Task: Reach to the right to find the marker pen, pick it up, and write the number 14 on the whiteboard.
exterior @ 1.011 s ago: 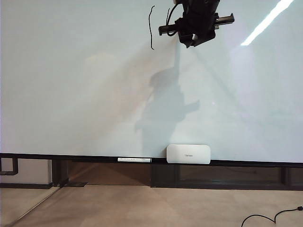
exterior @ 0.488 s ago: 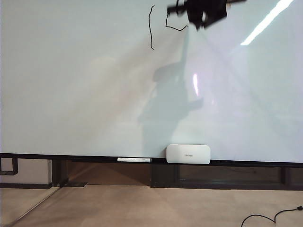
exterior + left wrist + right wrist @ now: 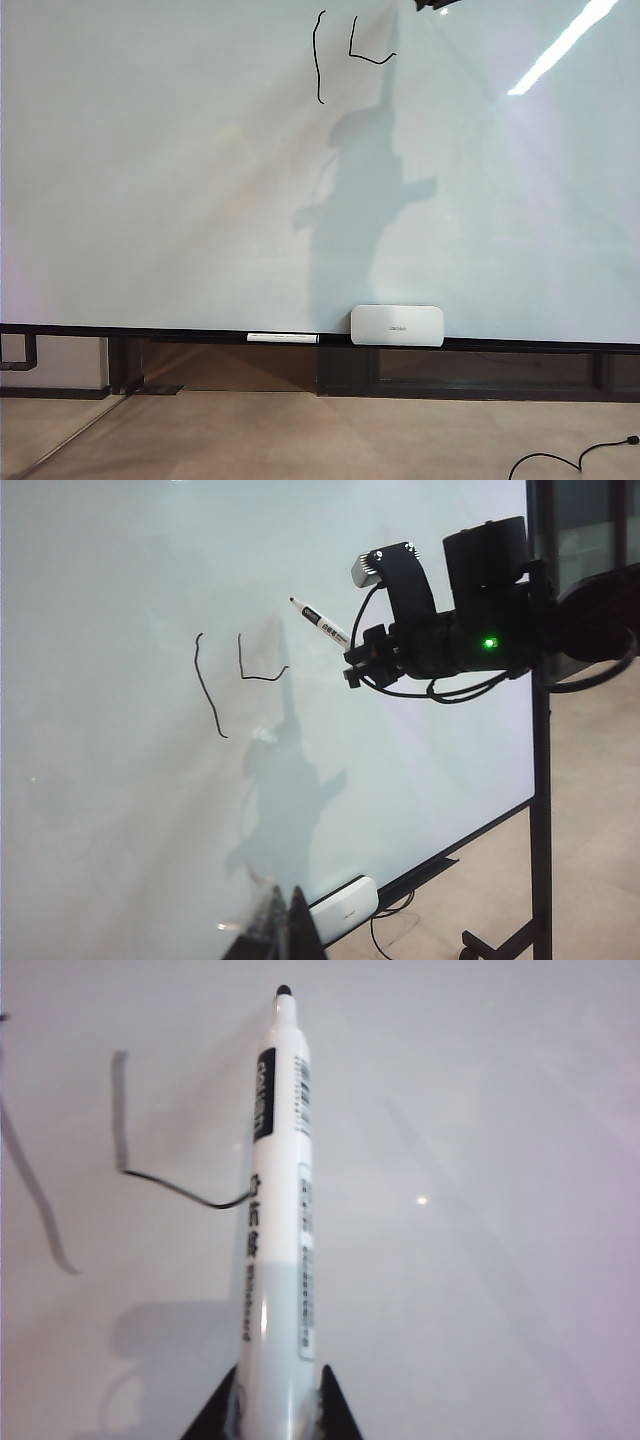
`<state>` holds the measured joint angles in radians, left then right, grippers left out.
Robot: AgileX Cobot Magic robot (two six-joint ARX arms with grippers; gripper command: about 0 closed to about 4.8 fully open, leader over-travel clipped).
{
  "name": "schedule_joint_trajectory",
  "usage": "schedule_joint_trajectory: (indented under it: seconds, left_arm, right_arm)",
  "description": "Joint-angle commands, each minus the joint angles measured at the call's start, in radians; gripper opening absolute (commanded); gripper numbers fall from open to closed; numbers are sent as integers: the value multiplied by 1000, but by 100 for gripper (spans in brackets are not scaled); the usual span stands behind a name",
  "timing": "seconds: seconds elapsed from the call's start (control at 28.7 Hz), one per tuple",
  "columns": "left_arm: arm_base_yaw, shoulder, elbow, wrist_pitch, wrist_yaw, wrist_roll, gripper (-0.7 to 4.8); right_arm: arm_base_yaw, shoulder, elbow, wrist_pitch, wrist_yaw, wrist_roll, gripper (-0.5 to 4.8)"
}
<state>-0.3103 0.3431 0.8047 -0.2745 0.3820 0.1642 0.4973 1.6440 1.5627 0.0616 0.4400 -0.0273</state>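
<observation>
- The right pincer [image 3: 352, 667] has gone up since a moment ago: it was black and big near the top of the outside view, and now only a small dark bit [image 3: 432, 4] peeks in at the top edge.
- The bent line beside the tall line was partly hidden behind the pincer before. Now it shows all by itself.
- The right pincer is clamped on the marker pen [image 3: 280, 1200]. Its two dark fingers [image 3: 215, 1415] squeeze the pen's back end, so the pen sticks straight out ahead of it.
- I think it holds the pen far back so the tip [image 3: 284, 991] can reach the whiteboard [image 3: 150, 180] first.
- In the left wrist view the tip [image 3: 294, 601] looks lifted just off the board, up and to the side of the bent line. I think that is so it can start a new line without smearing.
- The pen has a white body with small dark letters, a black patch near the front and a black pointed tip.
- The number 14 [image 3: 350, 55] is not done. There is a tall wobbly "1" [image 3: 318, 55] and an "L" shape [image 3: 368, 52]. The "4" still needs its long down line.
- The left pincer [image 3: 285, 930] is far from the pen. Only its dark tips show, close together; I cannot tell if it is shut.
- A white box [image 3: 397, 325] and a thin white label are on the rail far below the right pincer.
</observation>
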Motion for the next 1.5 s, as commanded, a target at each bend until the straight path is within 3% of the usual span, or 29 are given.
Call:
schedule_joint_trajectory:
  seconds: [0.03,1.5]
  left_arm:
    - [0,1,5,7,4,4,-6]
    - [0,1,5,7,4,12,-6]
  right_arm:
    - [2,0,3,29,-38,-3,-2]
    - [-30,74,2,48,-57,-1,-2]
